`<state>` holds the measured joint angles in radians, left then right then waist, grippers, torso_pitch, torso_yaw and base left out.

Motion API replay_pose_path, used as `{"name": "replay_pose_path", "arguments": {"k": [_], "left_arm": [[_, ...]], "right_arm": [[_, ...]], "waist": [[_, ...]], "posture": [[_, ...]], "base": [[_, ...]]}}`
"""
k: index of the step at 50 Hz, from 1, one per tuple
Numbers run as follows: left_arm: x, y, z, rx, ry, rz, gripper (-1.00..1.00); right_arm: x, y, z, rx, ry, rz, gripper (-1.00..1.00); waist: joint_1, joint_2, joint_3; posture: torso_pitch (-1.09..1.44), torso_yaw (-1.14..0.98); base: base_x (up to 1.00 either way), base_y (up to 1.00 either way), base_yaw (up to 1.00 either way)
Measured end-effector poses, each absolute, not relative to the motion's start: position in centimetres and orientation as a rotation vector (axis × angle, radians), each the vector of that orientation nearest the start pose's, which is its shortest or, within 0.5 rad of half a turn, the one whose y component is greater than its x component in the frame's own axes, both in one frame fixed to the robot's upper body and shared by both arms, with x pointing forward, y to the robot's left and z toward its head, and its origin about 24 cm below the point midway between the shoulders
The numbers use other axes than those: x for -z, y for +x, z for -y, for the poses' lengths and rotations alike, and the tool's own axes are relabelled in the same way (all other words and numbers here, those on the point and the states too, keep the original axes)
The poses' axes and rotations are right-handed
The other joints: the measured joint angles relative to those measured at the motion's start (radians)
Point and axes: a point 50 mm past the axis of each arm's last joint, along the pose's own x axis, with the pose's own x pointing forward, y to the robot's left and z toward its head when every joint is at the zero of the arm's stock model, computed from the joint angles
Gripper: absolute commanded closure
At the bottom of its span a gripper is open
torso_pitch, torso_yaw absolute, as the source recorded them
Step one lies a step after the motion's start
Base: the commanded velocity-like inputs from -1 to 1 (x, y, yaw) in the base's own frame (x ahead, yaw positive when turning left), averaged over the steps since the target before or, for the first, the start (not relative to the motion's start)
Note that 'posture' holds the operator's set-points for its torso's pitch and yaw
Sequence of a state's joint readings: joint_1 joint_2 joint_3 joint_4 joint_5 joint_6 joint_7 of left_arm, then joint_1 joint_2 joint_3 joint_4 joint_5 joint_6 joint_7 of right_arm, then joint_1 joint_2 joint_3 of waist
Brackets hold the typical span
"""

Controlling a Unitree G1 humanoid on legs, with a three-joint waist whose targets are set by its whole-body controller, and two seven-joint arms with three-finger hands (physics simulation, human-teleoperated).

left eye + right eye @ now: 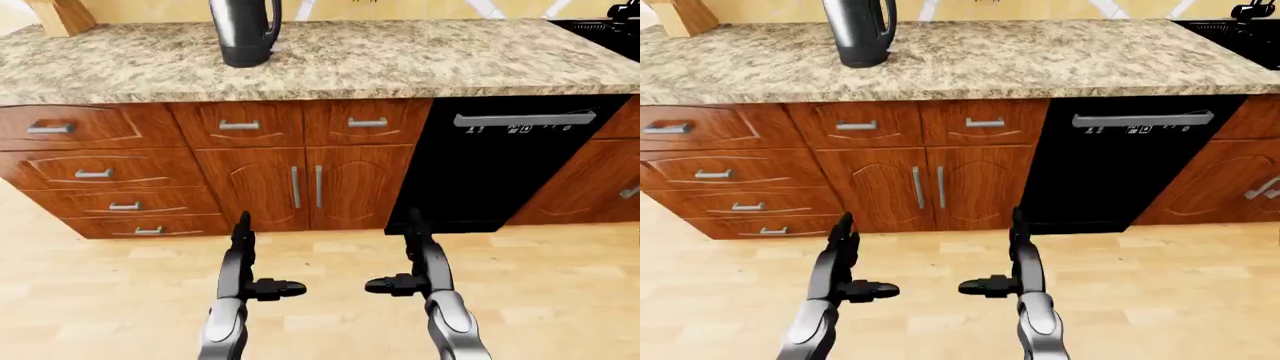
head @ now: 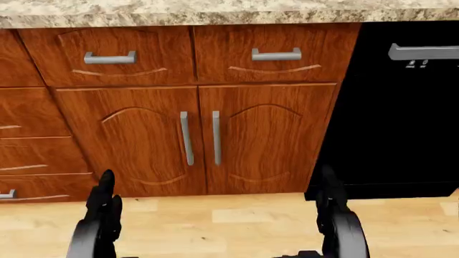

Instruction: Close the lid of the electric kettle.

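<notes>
Kettle: the dark grey, glossy electric kettle [image 1: 245,31] stands upright on the speckled granite table [image 1: 400,56], near the top left of the left-eye view; its top is cut off by the frame, so I cannot tell how the lid sits.
My left hand [image 1: 243,264]: low in the view over the pale wooden plank floor [image 1: 560,300], fingers straight and spread, thumb pointing inward, gripping nothing, well apart from the kettle.
My right hand [image 1: 418,260]: level with the left, likewise spread wide with its thumb turned toward the other hand, holding nothing.
Below the table: reddish-brown wooden cabinets [image 2: 193,134] with a pair of doors bearing upright silver handles, drawers with silver bar handles above and to the left.
Right of the doors: a black dishwasher front [image 1: 495,165] with a long silver handle.
Top left corner: a light wooden block [image 1: 62,15] stands on the table, left of the kettle.
Top right corner: a black fixture, too cropped to tell.
</notes>
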<state>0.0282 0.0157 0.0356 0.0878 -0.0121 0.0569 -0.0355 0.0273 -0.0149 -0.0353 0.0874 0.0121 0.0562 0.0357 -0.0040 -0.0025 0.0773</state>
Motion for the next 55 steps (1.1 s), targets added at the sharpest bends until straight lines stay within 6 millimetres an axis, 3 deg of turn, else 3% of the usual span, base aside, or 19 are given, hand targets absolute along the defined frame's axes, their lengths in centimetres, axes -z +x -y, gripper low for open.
{"name": "replay_pose_path", "arguments": {"k": [1,3,5,7,13,23,30,35,40,48,51,55], "left_arm": [[-1.3,24.5,-16.2,-0.009,-0.001,-0.153,-1.0],[-2.9,25.1,-16.1,-0.003,0.001,-0.07,-1.0],[-3.2,25.2,-16.1,-0.002,-0.001,-0.046,-1.0],[-2.6,25.0,-16.1,0.001,-0.003,-0.075,-1.0],[-1.5,24.9,-16.3,-0.006,-0.003,-0.126,-1.0],[-2.0,25.0,-16.2,0.004,0.0,-0.1,-1.0],[-2.3,25.0,-16.3,0.0,-0.003,-0.101,-1.0],[-3.0,25.2,-17.0,-0.017,-0.01,-0.09,-1.0],[-5.0,25.5,-18.3,-0.053,-0.028,-0.049,-1.0],[-10.7,25.2,-21.4,-0.137,-0.068,0.072,-1.0],[-13.5,24.6,-23.0,-0.181,-0.09,0.126,-1.0],[-19.4,22.3,-25.3,-0.249,-0.102,0.253,-1.0]], "right_arm": [[-1.3,24.6,16.1,0.006,0.0,-0.152,-1.0],[-2.8,25.2,16.1,0.006,-0.009,-0.075,-1.0],[-2.9,25.2,16.0,0.003,-0.007,-0.055,-1.0],[-2.2,24.9,15.9,0.0,-0.008,-0.084,-1.0],[-1.4,24.8,16.2,0.005,-0.012,-0.13,-1.0],[-2.0,24.9,16.1,0.001,-0.014,-0.098,-1.0],[-2.0,24.9,16.3,0.005,-0.017,-0.103,-1.0],[-3.5,24.7,16.9,0.019,-0.019,-0.067,-1.0],[-5.7,24.4,18.0,0.051,-0.015,-0.013,-1.0],[-10.5,22.8,20.4,0.119,-0.033,0.084,-1.0],[-12.7,22.0,21.1,0.138,-0.049,0.129,-1.0],[-16.4,20.0,22.6,0.187,-0.097,0.199,-1.0]], "waist": [[-0.001,-0.004,-0.01],[0.006,-0.004,-0.06],[0.007,-0.01,-0.042],[0.008,-0.009,-0.054],[0.008,-0.004,-0.055],[0.008,-0.004,-0.074],[0.008,-0.003,-0.07],[0.007,-0.004,-0.065],[0.008,-0.005,-0.064],[0.006,-0.003,-0.061],[0.006,-0.002,-0.059],[0.004,0.0,-0.053]], "posture": [[0.0,0.0],[0.0,0.0],[0.0,0.0],[0.0,0.0],[0.0,0.0],[0.0,0.0],[0.0,0.0],[0.0,0.0],[0.0,0.0],[0.0,0.0],[0.0,0.0],[0.0,0.0]], "base": [[0.0,0.0,0.0],[0.0,0.0,0.0],[0.0,0.0,0.0],[0.0,0.0,0.0],[0.0,0.0,0.0],[0.0,0.0,0.0],[0.0,0.0,0.0],[0.0,0.0,0.0],[0.0,0.0,0.0],[0.0,0.0,0.0],[0.0,0.0,0.0],[0.0,0.0,0.0]]}}
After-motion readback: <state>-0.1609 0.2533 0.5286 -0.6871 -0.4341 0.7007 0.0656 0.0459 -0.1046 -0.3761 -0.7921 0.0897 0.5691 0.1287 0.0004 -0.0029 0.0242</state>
